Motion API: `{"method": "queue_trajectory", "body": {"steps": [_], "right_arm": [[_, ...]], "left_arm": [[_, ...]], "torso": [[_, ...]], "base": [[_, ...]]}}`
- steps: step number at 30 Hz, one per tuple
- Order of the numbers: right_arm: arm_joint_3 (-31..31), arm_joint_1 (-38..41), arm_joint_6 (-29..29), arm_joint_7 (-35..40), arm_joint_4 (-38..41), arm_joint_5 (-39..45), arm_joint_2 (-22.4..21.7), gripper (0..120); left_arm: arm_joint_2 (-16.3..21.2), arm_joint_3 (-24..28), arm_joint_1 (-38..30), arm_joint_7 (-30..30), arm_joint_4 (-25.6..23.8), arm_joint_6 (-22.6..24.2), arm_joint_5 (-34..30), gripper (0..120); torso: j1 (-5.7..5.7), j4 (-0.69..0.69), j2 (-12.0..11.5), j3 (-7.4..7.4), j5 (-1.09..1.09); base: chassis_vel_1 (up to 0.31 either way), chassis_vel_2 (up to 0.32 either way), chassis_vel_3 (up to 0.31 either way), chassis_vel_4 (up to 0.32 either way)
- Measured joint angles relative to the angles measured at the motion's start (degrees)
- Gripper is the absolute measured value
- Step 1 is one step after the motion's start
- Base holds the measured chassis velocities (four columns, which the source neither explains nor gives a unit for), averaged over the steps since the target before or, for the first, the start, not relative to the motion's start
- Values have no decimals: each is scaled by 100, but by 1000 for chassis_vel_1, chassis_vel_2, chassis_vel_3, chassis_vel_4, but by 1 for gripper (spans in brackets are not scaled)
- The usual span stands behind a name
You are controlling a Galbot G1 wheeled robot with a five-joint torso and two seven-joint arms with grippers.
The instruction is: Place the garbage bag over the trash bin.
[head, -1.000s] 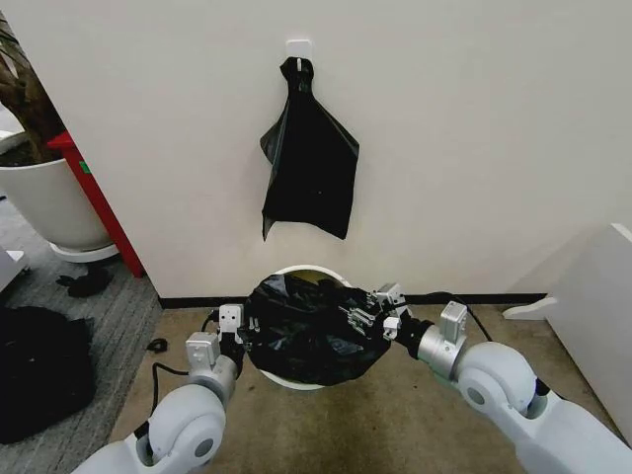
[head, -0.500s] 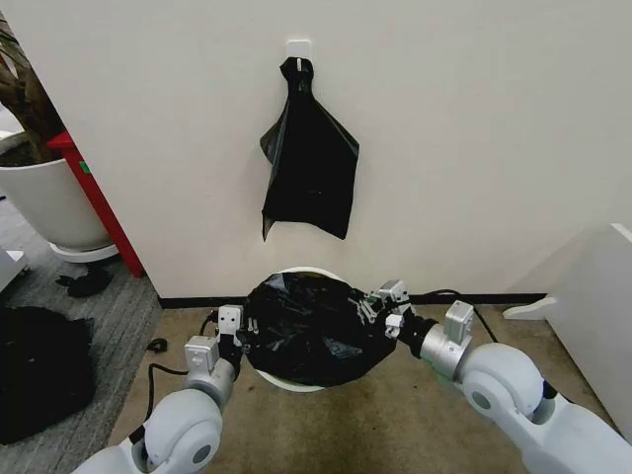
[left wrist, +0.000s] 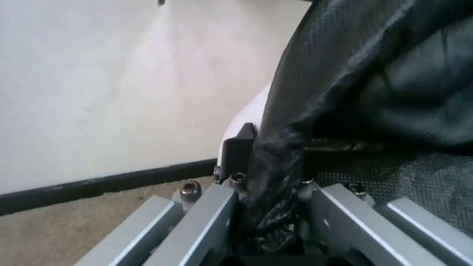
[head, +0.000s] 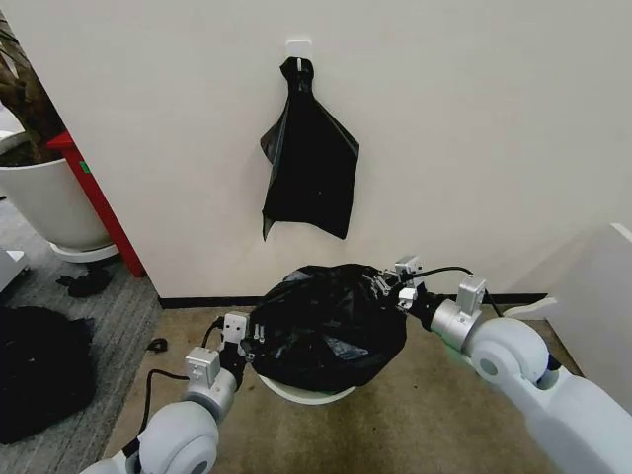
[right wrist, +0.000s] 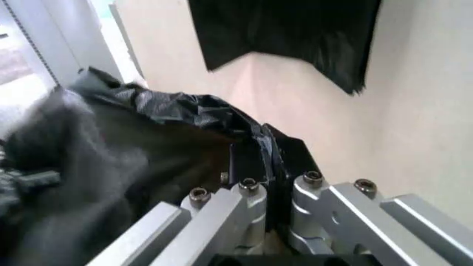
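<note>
At lower centre, the glossy crinkly black plastic garbage bag drapes over the small round white plastic trash bin, its edges pinched between the closed jaws of the left gripper and right gripper.

A plain off-white wall fills the rear of the room, with a dark baseboard along its foot. A white hook plate on the wall carries a hanging black bag (knotted at the top). The floor is tan carpet. On the left side stand a large white plant pot, a red panel and a dark heap on grey carpet.
</note>
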Motion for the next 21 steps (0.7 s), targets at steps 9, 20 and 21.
{"method": "queue_trajectory", "body": {"steps": [9, 20, 21], "right_arm": [[-26, 37, 115, -593, -534, -187, -73, 0], [39, -17, 727, -1181, -1063, -537, -93, 13], [64, -45, 765, -1180, -1062, -532, -117, 14]], "left_arm": [[-7, -27, 56, 231, -42, -236, -6, 0], [-104, -91, 3, 268, 66, -456, -297, 0], [-129, -103, -20, 219, 88, -456, -388, 0]], "torso": [[0, 0, 0, 0, 0], [0, 1, 0, 0, 0], [0, 0, 0, 0, 0]], "base": [[0, 0, 0, 0], [0, 0, 0, 0], [0, 0, 0, 0]]}}
